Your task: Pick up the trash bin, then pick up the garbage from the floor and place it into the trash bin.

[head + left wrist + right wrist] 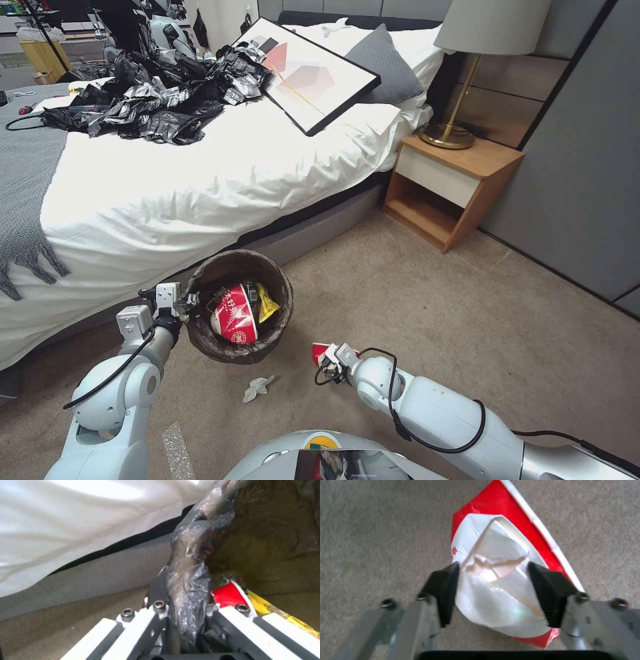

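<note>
The trash bin (283, 283), lined with a dark brown bag, hangs tilted just off the carpet beside the bed. My left gripper (189, 301) is shut on its bagged rim (191, 562); in the left wrist view the gripper (185, 602) pinches the crinkly liner. Inside lie a red-and-white paper bowl (235, 313) and a yellow wrapper (267, 304). My right gripper (327, 357) is low over the carpet, right of the bin. Its black pads (445, 585) are closing on both sides of a crushed red-and-white paper bowl (496, 547). A white tissue wad (257, 388) lies on the floor below the bin.
The bed (200, 193) runs along the left, carrying a black-silver plastic heap (160, 93) and a framed picture (313, 73). A wooden nightstand (453, 183) with a lamp (467, 73) stands at the back right by a grey wall. Open carpet (433, 313) lies to the right.
</note>
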Available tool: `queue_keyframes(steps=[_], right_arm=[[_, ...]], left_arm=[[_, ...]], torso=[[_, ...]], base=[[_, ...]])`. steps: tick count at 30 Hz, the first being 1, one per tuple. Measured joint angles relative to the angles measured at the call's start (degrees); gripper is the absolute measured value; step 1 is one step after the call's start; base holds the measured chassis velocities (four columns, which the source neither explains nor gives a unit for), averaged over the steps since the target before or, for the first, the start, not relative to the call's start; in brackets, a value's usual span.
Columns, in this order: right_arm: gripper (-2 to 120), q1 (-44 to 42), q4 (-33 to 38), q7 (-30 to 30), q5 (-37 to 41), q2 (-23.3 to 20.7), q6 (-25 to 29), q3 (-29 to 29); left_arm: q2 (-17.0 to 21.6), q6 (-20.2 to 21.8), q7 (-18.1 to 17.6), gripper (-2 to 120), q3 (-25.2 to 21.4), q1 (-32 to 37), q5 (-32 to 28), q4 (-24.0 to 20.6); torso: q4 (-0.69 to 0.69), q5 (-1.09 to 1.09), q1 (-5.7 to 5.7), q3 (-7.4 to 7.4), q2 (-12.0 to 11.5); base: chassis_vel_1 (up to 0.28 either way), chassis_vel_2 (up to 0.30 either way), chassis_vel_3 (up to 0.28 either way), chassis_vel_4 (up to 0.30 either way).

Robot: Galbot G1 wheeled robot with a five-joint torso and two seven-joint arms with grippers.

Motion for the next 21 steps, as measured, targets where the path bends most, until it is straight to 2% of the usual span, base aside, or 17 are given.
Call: queue_keyframes(steps=[2, 3, 6, 7, 9, 11, 12, 21], right_arm=[[34, 0.05, -0.67, -0.54, -0.13, 0.11, 0.34, 0.24], [34, 0.05, -0.67, -0.54, -0.13, 0.11, 0.34, 0.24], [20, 0.02, -1.74, -0.98, -0.93, 0.20, 0.71, 0.68], [20, 0.02, -1.74, -0.98, -0.93, 0.20, 0.71, 0.68], [9, -0.05, -2.17, -1.26, -1.22, 0.25, 0.92, 0.81], [6, -0.07, -2.38, -1.34, -1.36, 0.32, 1.00, 0.92], [0, -0.10, -2.61, -1.47, -1.45, 0.41, 1.10, 1.01], [0, -0.09, -3.10, -1.58, -1.60, 0.74, 1.29, 1.29]], left_arm=[[0.00, -0.08, 0.03, 0, -0.05, 0.02, 0.00, 0.01], [0.00, -0.08, 0.03, 0, -0.05, 0.02, 0.00, 0.01], [-0.02, -0.09, 0.05, 0, -0.05, -0.01, -0.01, 0.01], [-0.02, -0.09, 0.05, 0, -0.05, -0.01, -0.01, 0.01], [0.00, -0.19, 0.09, 0, -0.10, 0.06, -0.01, 0.01], [0.00, -0.20, 0.10, 0, -0.12, 0.09, -0.01, 0.01], [-0.01, -0.21, 0.11, 0, -0.12, 0.10, 0.00, 0.01], [-0.01, -0.23, 0.13, 0, -0.22, 0.20, -0.01, 0.01]], torso=[[0.02, 0.01, 0.00, 0.00, 0.00], [0.02, 0.01, 0.00, 0.00, 0.00], [-0.01, 0.00, 0.00, 0.00, 0.00], [-0.01, 0.00, 0.00, 0.00, 0.00], [0.00, -0.01, 0.00, 0.00, 0.00], [0.00, 0.00, 0.00, 0.00, -0.01], [0.00, 0.00, 0.00, 0.01, -0.01], [0.00, 0.00, 0.00, 0.01, -0.01]], base=[[0.000, 0.000, 0.000, 0.000], [0.000, 0.000, 0.000, 0.000], [0.000, 0.000, 0.000, 0.000], [0.000, 0.000, 0.000, 0.000], [0.000, 0.000, 0.000, 0.000], [0.000, 0.000, 0.000, 0.000], [0.000, 0.000, 0.000, 0.000], [0.000, 0.000, 0.000, 0.000]])
